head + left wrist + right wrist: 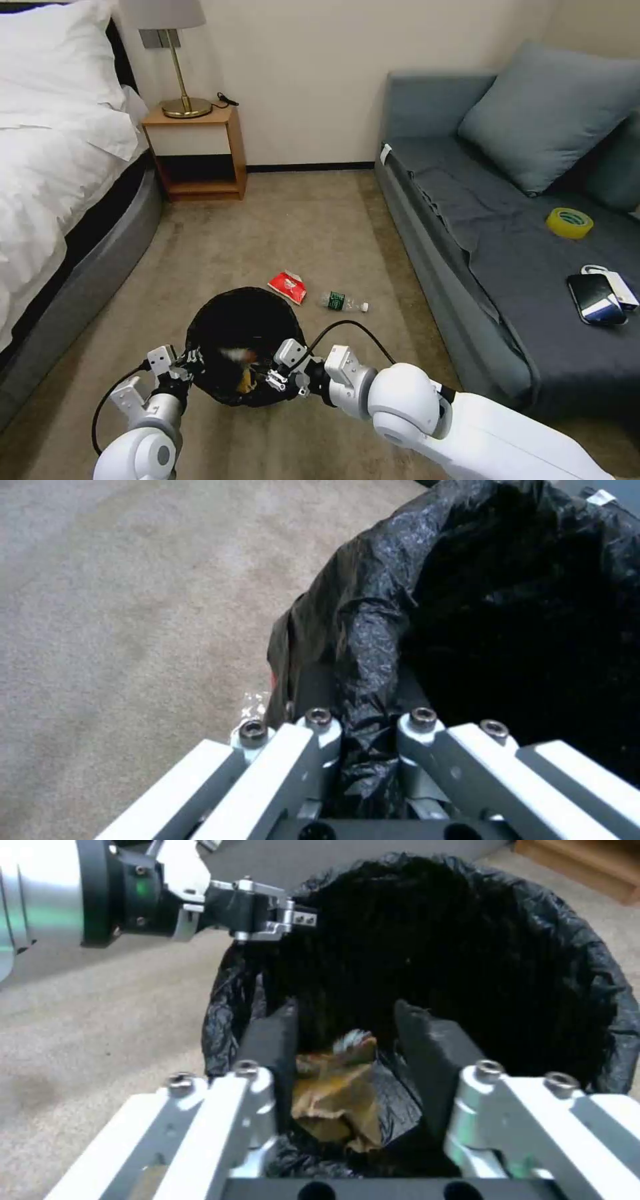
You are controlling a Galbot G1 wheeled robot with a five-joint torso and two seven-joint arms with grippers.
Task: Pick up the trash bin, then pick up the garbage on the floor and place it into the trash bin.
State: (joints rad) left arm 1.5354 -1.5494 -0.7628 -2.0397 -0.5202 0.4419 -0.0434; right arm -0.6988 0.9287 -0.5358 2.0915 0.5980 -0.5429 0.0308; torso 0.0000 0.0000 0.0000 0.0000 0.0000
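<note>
The trash bin (243,333), round and lined with a black bag, hangs just above the carpet in front of me. My left gripper (183,363) is shut on its near-left rim; the left wrist view shows the fingers (319,730) pinching a fold of the bin's liner (500,605). My right gripper (280,377) is over the bin's near-right rim, fingers spread. A crumpled yellow-brown wrapper (333,1090) lies below them inside the bin (467,940). A red snack packet (288,287) and a clear bottle with a green label (343,302) lie on the floor beyond the bin.
A bed (60,200) runs along the left and a grey sofa (507,267) along the right. On the sofa lie a yellow tape roll (569,223) and a black phone (595,299). A wooden nightstand (195,153) with a lamp stands at the back wall.
</note>
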